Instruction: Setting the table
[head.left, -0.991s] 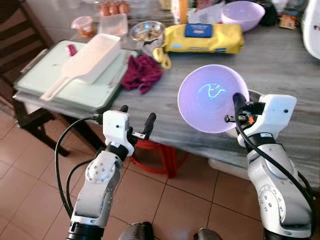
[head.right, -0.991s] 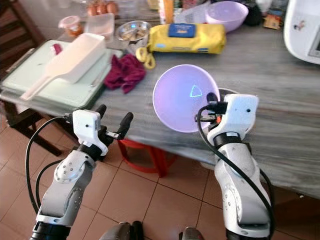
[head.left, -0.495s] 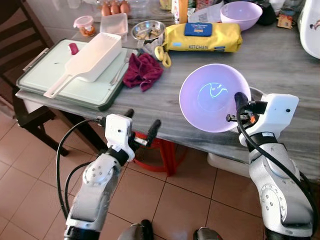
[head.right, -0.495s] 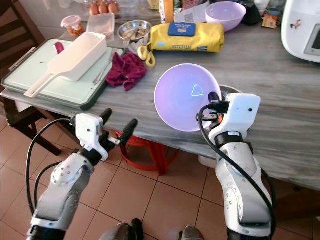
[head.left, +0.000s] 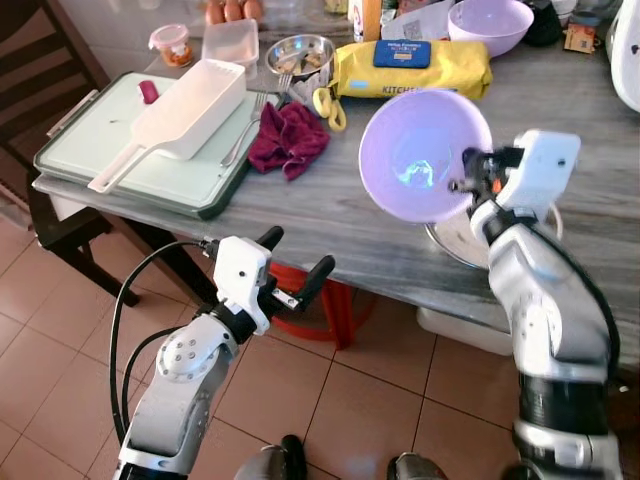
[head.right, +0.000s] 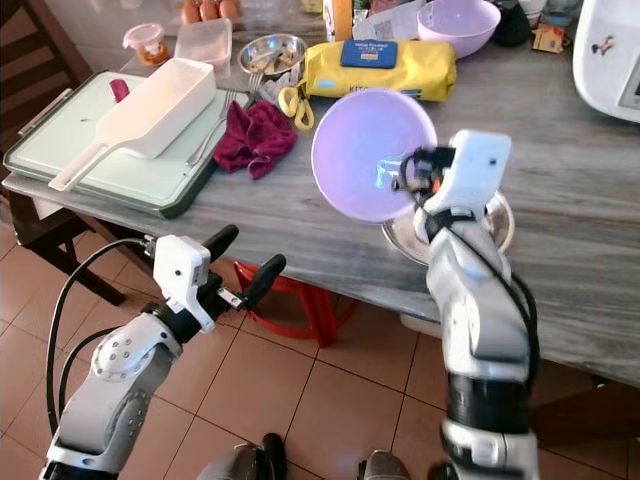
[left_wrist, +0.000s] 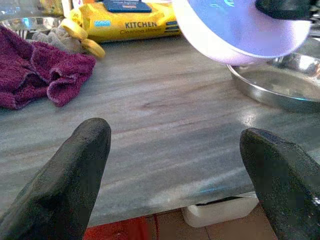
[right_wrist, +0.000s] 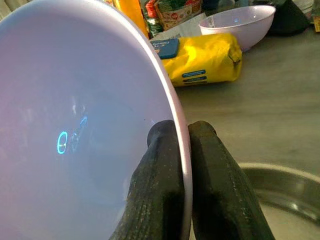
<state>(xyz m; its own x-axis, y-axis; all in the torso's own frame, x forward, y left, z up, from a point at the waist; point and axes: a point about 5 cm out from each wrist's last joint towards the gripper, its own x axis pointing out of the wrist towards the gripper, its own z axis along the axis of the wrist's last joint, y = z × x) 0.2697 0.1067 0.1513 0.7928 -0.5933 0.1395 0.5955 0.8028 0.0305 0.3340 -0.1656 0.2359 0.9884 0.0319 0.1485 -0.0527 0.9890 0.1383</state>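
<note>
A glossy lilac plastic bowl (head.left: 420, 152) hangs above the grey table (head.left: 330, 210), its rim pinched by the right gripper (right_wrist: 182, 150). A steel dish (head.right: 490, 225) lies just beneath, a maroon cloth (head.left: 288, 140) and yellow wipes pack (head.left: 415, 68) beyond. The bowl tilts, mouth toward the robot. The left gripper (head.left: 298, 268) gapes wide at the table edge

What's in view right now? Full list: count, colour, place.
bowl: 1, lilac, tilted, rim pinched by right gripper, above table
second bowl: 1, lilac, far side of table
steel dish: 1, silver, on table under the held bowl
wipes pack: 1, yellow, far centre
cloth: 1, maroon, beside tray
tray: 1, pale green, left end
scoop: 1, white, on tray
steel bowl: 1, silver, behind cloth
table: 1, grey
stool: 1, red, under table
left gripper: open, near table edge
right gripper: shut on bowl rim
</note>
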